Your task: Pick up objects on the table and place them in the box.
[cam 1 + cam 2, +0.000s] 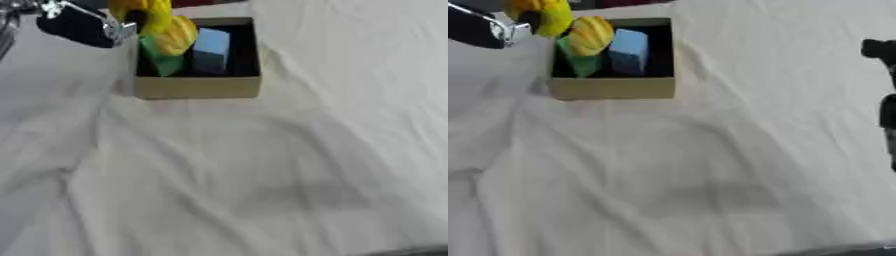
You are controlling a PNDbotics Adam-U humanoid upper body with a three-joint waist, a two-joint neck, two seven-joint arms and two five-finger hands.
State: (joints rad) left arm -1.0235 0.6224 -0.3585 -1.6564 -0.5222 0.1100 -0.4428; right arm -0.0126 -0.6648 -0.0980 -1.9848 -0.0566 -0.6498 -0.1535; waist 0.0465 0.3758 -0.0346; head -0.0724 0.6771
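Note:
A tan cardboard box (198, 86) with a dark inside stands at the far middle of the table. In it lie a light blue block (212, 47), a yellow-orange rounded object (592, 35) and a green piece (164, 60). My left hand (479, 31), black with silver fingers, comes in from the top left. It holds a yellow rounded object (546, 15) over the box's far left corner, a dark fingertip pressed against it. My right hand (881, 50) shows only as black parts at the right edge of the right eye view, well away from the box.
A wrinkled white cloth (227, 175) covers the whole table. A dark strip (411, 251) marks the table's near edge at the bottom right.

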